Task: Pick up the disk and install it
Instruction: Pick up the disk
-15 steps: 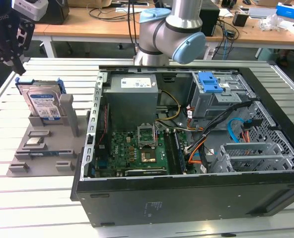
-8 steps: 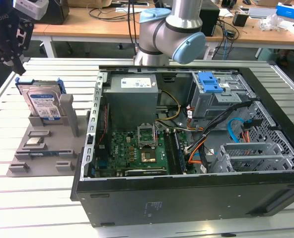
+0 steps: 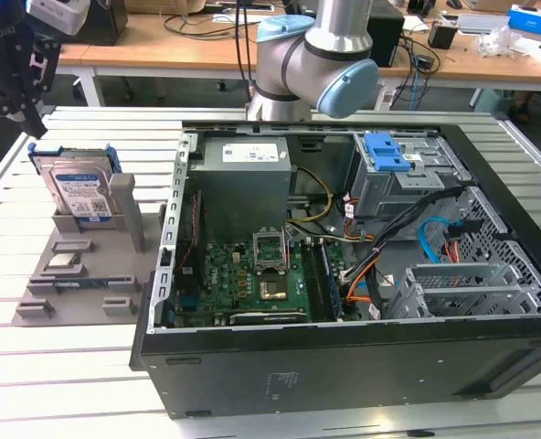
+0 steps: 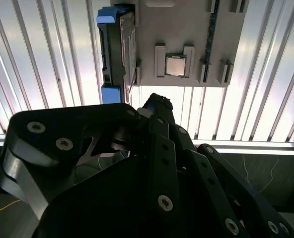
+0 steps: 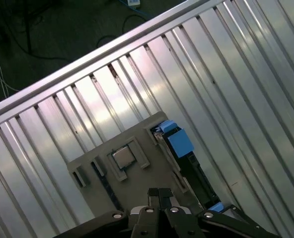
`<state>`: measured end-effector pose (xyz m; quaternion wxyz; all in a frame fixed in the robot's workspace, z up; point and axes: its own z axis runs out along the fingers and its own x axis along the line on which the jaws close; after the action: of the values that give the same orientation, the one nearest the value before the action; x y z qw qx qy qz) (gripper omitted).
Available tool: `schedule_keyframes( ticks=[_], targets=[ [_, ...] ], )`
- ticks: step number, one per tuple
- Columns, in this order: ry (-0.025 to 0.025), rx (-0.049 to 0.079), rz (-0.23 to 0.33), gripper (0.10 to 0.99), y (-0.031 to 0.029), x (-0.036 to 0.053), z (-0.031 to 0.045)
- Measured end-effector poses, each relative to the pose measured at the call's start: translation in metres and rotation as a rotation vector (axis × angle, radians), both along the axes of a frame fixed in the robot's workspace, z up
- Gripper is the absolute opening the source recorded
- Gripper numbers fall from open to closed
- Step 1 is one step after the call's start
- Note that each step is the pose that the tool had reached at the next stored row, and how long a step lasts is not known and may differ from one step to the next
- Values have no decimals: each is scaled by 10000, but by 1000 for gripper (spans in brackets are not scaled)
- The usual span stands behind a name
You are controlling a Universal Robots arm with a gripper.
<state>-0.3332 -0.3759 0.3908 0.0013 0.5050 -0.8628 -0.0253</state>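
On the slatted metal table (image 3: 69, 393), the open black computer case (image 3: 344, 375) lies beside a grey holder (image 3: 33, 311) (flat, moulded). The disk (image 3: 80, 187) stands upright in it, label facing the exterior view; the second wrist view catches the disk (image 4: 118, 54) edge-on. Above, the gripper (image 5: 159, 193) hovers empty, fingertips pressed together.

Blue-and-white label on the disk (image 3: 79, 194): print too small to read. White sticker on the power supply (image 3: 245, 187): also illegible. Nothing legible elsewhere.
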Motion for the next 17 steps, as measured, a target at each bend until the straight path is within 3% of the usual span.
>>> schedule_keyframes(
  ticks=[17],
  targets=[
    [1,0,931,106,0,0,0]
  ],
)
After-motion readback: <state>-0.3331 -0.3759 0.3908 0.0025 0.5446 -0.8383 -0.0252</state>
